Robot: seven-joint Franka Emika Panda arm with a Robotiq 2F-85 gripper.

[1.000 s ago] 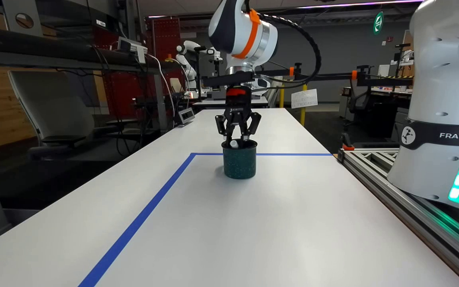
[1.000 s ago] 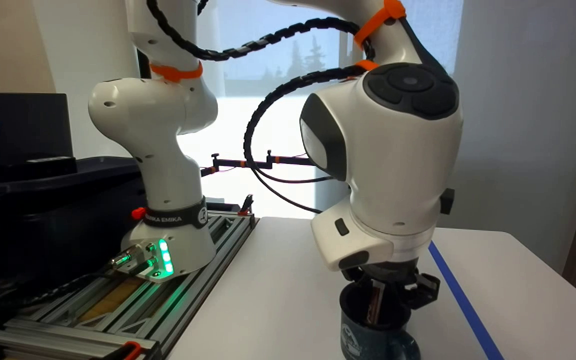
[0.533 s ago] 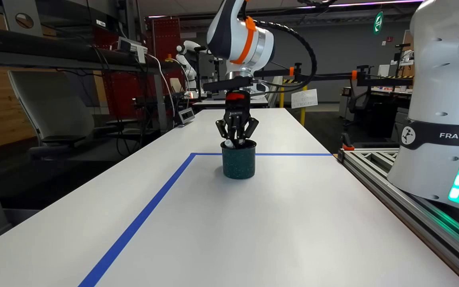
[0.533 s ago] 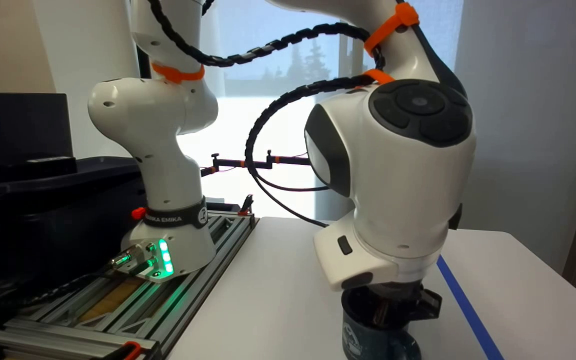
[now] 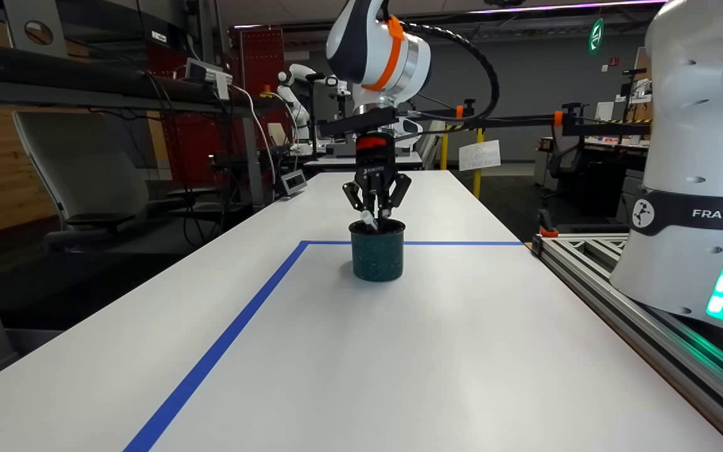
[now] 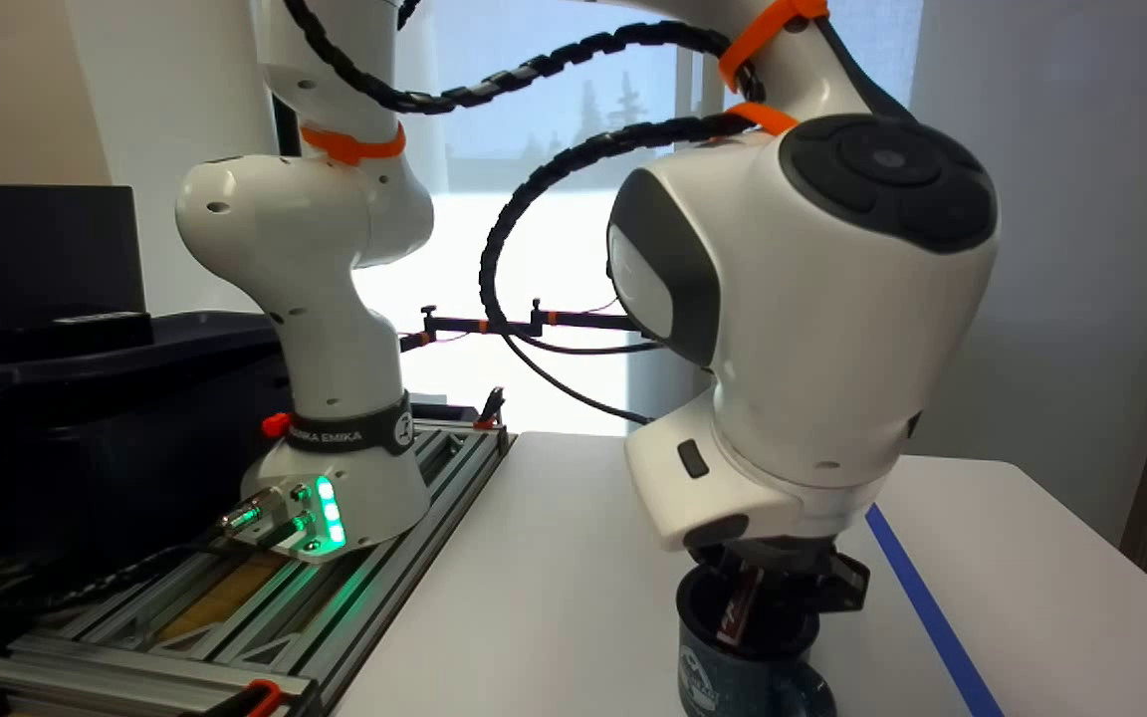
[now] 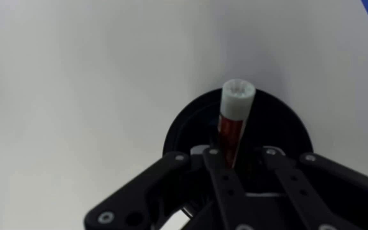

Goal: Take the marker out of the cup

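Note:
The dark teal cup stands upright on the white table. In an exterior view the cup shows a handle and a pale logo. The marker leans in the cup's mouth, its pale end at or above the rim. In the wrist view the marker has a white end and a red body running down between the fingers. The marker also shows inside the cup's mouth. My gripper points down into the cup's mouth, narrowed round the marker and seemingly shut on it. The fingertips are dark, so the contact is partly hidden.
Blue tape marks lines on the white table. The robot's base stands beside the table on a metal rail frame. A small grey device lies at the table's far edge. A dark bin stands behind the base.
The fingers have closed from a wider gap. The gripper dipped lower half a second ago and has since risen a little. The marker's pale end has risen and its tilt has changed.

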